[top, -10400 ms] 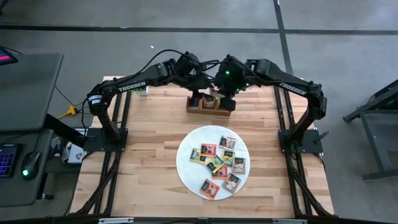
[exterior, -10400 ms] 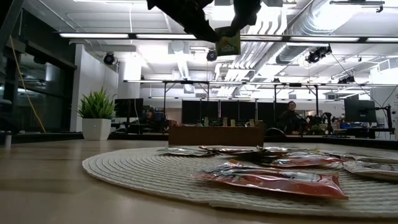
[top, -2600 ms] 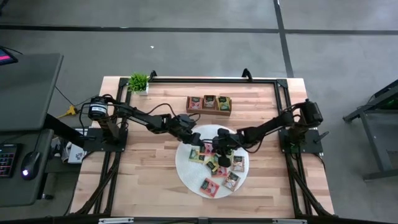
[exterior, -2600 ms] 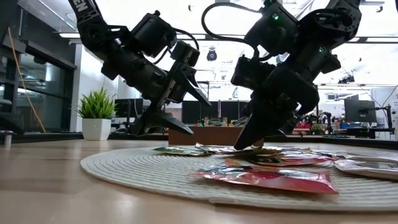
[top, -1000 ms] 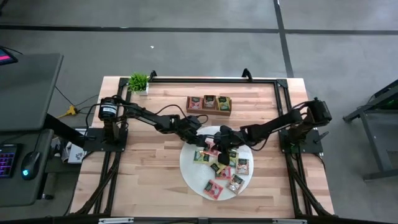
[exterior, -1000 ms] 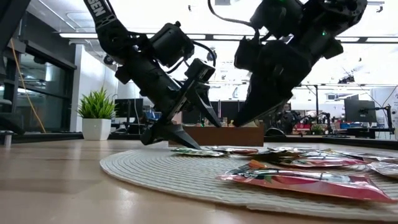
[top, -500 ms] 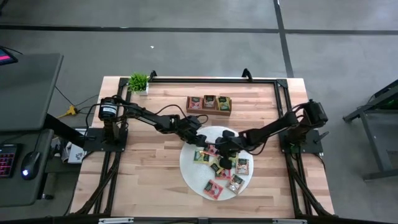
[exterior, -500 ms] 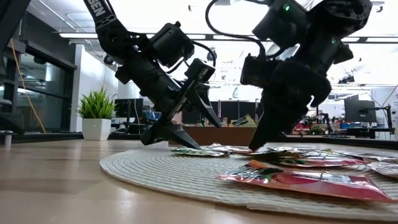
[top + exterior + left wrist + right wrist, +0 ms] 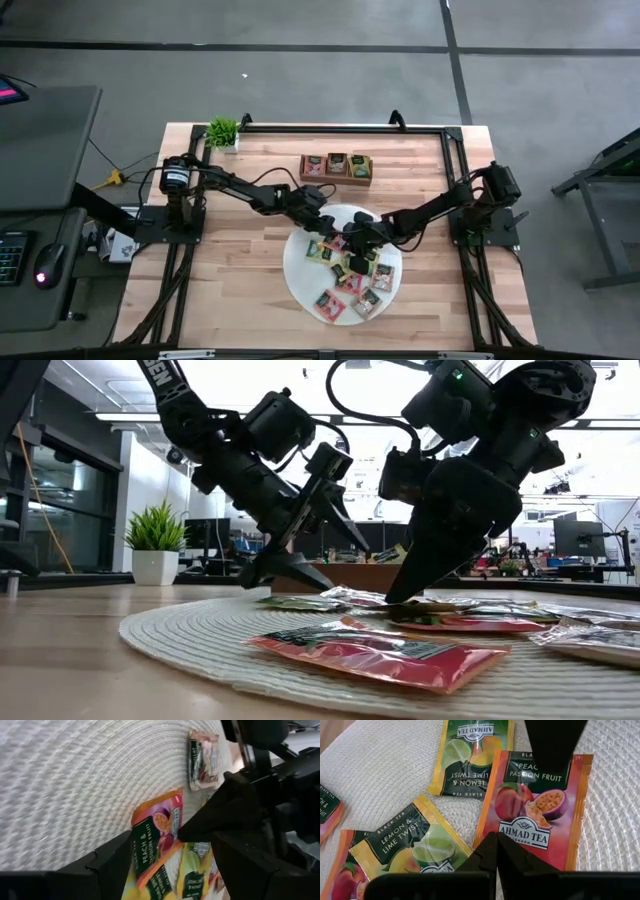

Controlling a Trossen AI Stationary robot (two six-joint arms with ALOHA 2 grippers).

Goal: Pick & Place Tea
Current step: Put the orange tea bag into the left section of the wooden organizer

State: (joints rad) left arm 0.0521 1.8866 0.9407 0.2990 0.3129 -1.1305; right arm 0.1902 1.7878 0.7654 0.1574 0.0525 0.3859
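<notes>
while both of my arms reach down over the round white woven mat [image 9: 300, 275], the tea packets [image 9: 352, 281] lie scattered flat on it, mostly on the half away from the left arm's base. my right gripper [image 9: 349, 238] has its fingers pressed together, and their joined tip rests on the lower edge of a peach and passion fruit packet [image 9: 536, 805], an orange-pink square lying flat near the mat's far rim. it pinches nothing. my left gripper [image 9: 322, 221] stands with its fingers spread wide; one fingertip [image 9: 554, 740] points down onto that same packet's opposite edge, so the packet lies between the two grippers. beside it on the mat are two yellow-green lemon and lime packets [image 9: 470, 755], one touching its corner, the other close by. a red packet [image 9: 372, 651] sits alone near the mat's front rim, well apart from both grippers. beyond the mat's far rim stands the brown wooden tray [image 9: 337, 167], with a packet in each of its three compartments and bare tabletop [image 9: 230, 280] between tray and mat. the mat's left side is bare weave, giving open room there.
</notes>
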